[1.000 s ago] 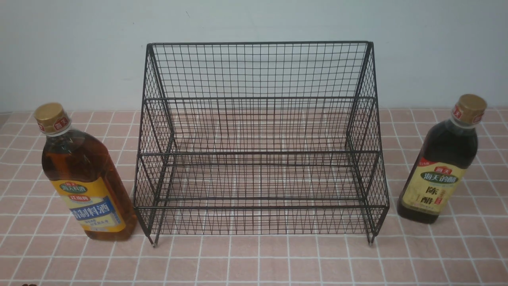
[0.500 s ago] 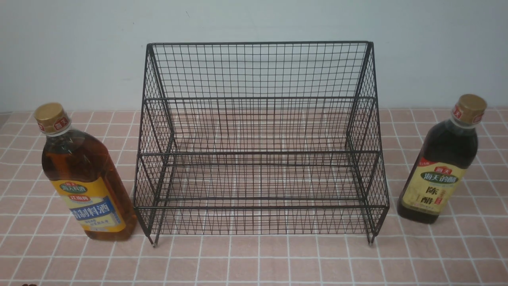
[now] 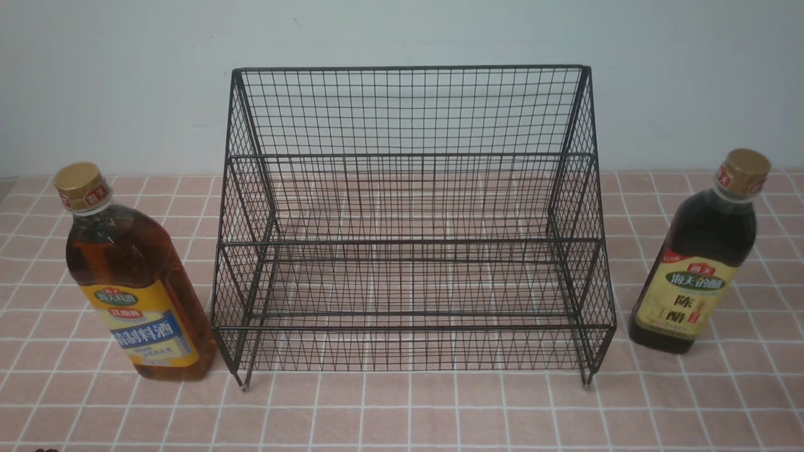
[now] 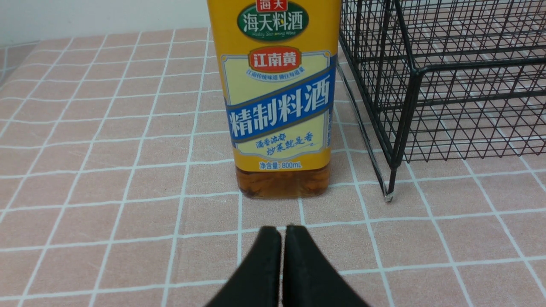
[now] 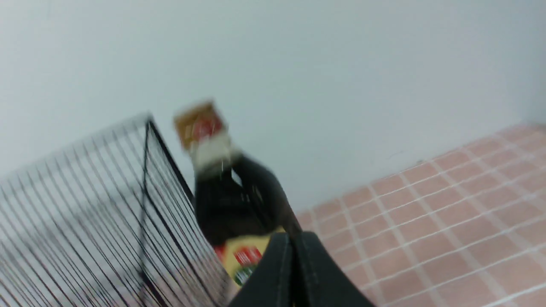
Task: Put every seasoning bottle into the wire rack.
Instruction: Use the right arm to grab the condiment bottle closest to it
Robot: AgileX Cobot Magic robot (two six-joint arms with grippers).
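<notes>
**Both bottles outside the rack, both hands clenched on nothing**

Wire rack (image 3: 411, 220) at the middle of the pink-tiled counter (image 3: 402, 414). Tall back toward the far edge and the wall (image 3: 125, 75), open steps facing the near edge.

Amber bottle (image 3: 135, 282) upright toward the left edge, just beside the rack's left front foot. In the left wrist view, a narrow strip of counter visible between the two.

Dark bottle (image 3: 697, 263) upright toward the right edge, near the rack's right side, with a slim gap between.

Broad bare band along the near edge in front of all three. Open room also on the outer side of each bottle.

Left hand (image 4: 281, 232) clenched, fingertips pressed together with nothing between. Low over the counter on the near-edge side of the amber bottle, apart from it.

Right hand (image 5: 293, 241) likewise clenched and holding nothing, the dark bottle beyond it beside the rack's sloping side. View blurred there, so the gap to the bottle impossible to judge.
</notes>
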